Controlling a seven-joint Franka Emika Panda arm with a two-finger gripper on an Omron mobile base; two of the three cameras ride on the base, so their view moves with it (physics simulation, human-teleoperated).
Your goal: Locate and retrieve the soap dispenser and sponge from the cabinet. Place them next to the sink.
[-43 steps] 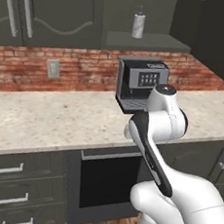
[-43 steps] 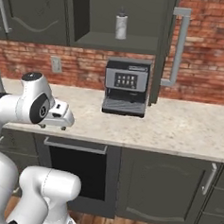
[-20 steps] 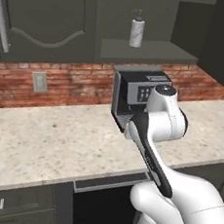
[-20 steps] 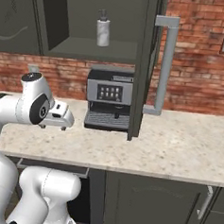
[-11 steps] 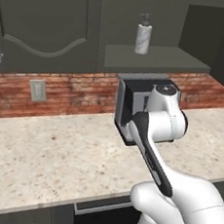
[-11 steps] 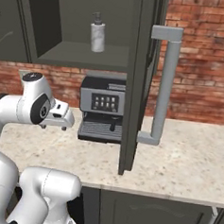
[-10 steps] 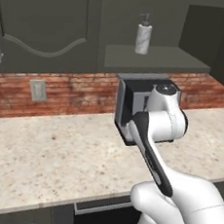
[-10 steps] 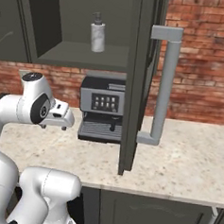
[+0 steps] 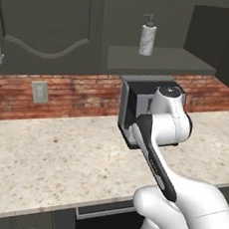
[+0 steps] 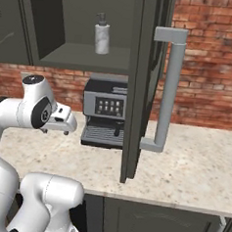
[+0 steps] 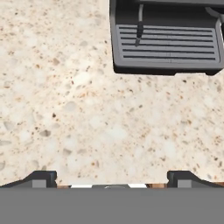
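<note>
The soap dispenser (image 9: 147, 35) stands upright on the shelf of the open cabinet (image 10: 83, 57), above the coffee machine (image 10: 104, 118); it looks rigid, smooth and top-heavy at the pump, so a hold around the marbled body, below the nozzle, seems safest. The tool (image 11: 111, 178) points down at the speckled worktop (image 11: 87, 113), tips spread wide and empty. The hand view shows the machine's drip tray, while the right base view shows the open cabinet door (image 10: 142, 85).

Rendered frames, sharp throughout; no motion blur, no lens distortion at edges. Lighting flat and moderate, source not identifiable. Countertop (image 9: 57, 155) evenly bright, no glare. Cabinet (image 10: 69, 36) interior dim; the soap dispenser (image 10: 102, 34) stays legible against it. No soft dark shadow under the coffee machine (image 11: 166, 39) in the hand view. Brick wall (image 10: 204, 70) mid-toned, texture slightly coarse.
</note>
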